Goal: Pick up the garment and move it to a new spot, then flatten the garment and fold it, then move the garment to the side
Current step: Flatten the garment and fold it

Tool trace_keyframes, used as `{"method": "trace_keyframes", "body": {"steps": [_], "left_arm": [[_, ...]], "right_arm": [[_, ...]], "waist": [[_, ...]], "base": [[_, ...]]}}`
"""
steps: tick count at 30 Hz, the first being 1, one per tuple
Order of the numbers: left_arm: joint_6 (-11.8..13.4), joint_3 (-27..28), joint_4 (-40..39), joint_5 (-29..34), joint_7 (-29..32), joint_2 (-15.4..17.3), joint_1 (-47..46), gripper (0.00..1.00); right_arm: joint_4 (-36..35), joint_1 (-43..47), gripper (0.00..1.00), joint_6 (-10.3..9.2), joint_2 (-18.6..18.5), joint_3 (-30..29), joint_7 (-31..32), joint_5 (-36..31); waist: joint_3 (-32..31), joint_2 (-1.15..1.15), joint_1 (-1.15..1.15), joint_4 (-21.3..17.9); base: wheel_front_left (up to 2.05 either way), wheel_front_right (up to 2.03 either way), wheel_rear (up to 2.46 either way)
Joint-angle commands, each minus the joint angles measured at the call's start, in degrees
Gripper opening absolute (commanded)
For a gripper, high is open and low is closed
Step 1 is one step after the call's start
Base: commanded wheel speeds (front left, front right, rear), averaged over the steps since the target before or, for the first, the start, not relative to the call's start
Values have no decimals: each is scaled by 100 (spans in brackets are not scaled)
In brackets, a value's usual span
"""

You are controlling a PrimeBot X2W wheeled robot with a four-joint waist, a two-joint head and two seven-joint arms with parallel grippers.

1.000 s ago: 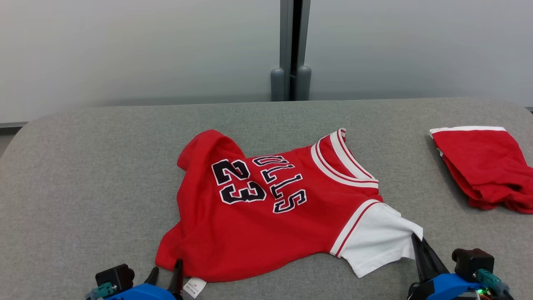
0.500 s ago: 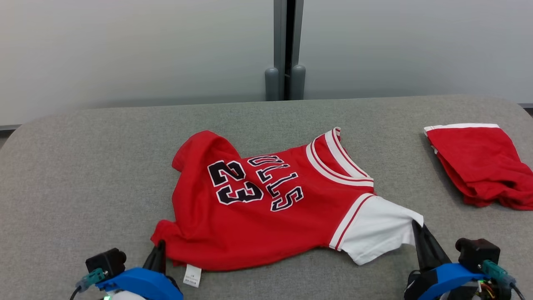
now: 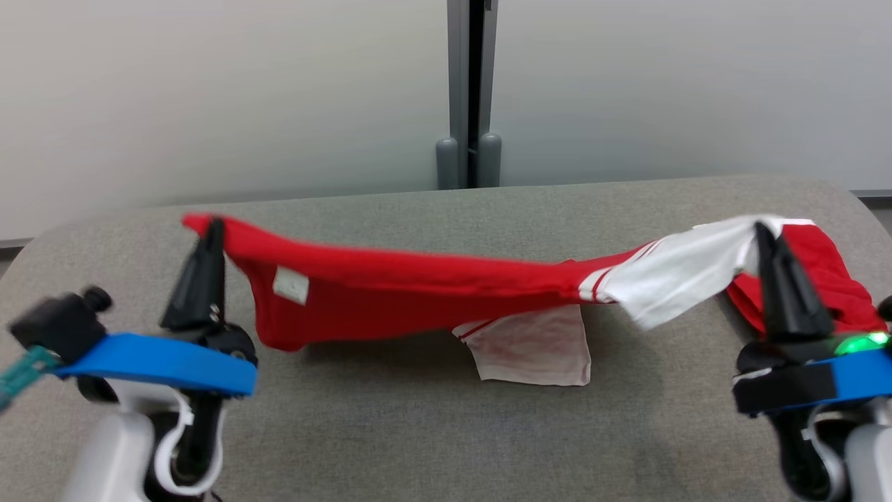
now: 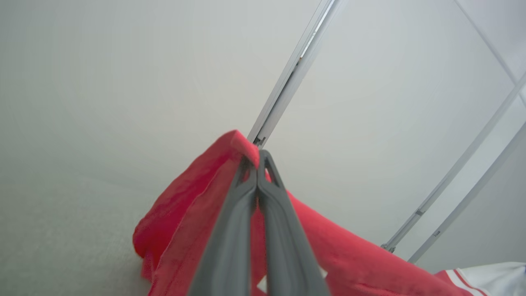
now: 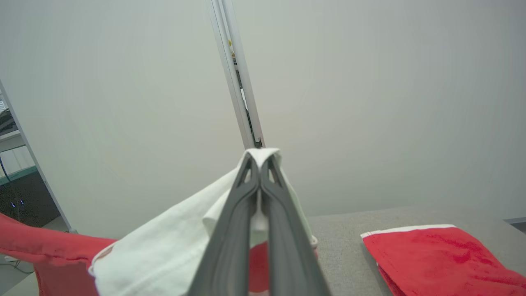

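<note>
Red jersey (image 3: 418, 286) is up off the grey table (image 3: 390, 432), stretched L-to-R between both grippers and sagging a bit in the mid. At the head view's left, the left gripper (image 3: 213, 224) has its fingers pressed together, pinching a red corner of the cloth. Left wrist view agrees: dark fingers (image 4: 234, 230) closed tight, w/ red fabric bunched round the tips. At the right, the right gripper (image 3: 759, 229) is likewise clamped, pinching the edge of the white sleeve (image 3: 683, 272). In right wrist view the white cloth folds over its closed tips. Small white care label (image 3: 290, 284) shows on the red cloth, near the left grip. 2nd white sleeve (image 3: 533, 345) hangs lowest, under the mid span. Can't tell if it touches the table or just clears it. Another red garment (image 3: 840, 279) w/ white trim lies on the table at far right, behind the right gripper. Green light (image 3: 860, 343) glows on the right wrist. Bkgd: pale wall panels split by a grey vertical post (image 3: 468, 90).
</note>
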Motion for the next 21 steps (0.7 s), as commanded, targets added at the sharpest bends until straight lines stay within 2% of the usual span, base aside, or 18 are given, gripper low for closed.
{"method": "trace_keyframes", "body": {"steps": [1, 6, 12, 16, 21], "left_arm": [[51, 70, -299, -9, 74, 81, -128, 0], [395, 274, -1840, -51, 550, 336, -579, 0], [699, 287, -2885, 17, 1271, 686, -1351, 0], [796, 217, -2884, 107, 1638, 844, -1814, 0], [803, 111, -2387, 129, 1997, 997, -2373, 0]], "right_arm": [[-280, -97, 0, 0, -56, -35, 95, 50], [-1653, -280, 0, 0, -180, -216, 644, 216], [-2790, -653, 0, 0, -179, -453, 1210, 411], [-2898, -920, 0, 0, -238, -605, 1522, 363], [-2207, -1580, 0, 0, -317, -471, 1750, 401]], "waist": [[-32, 0, 0, -30], [-44, 0, 0, -102], [118, 0, 0, -194], [365, 0, 0, -225], [865, 0, 0, -305]], "base": [[0, 0, 0], [0, 0, 0], [0, 0, 0], [0, 0, 0], [0, 0, 0]]}}
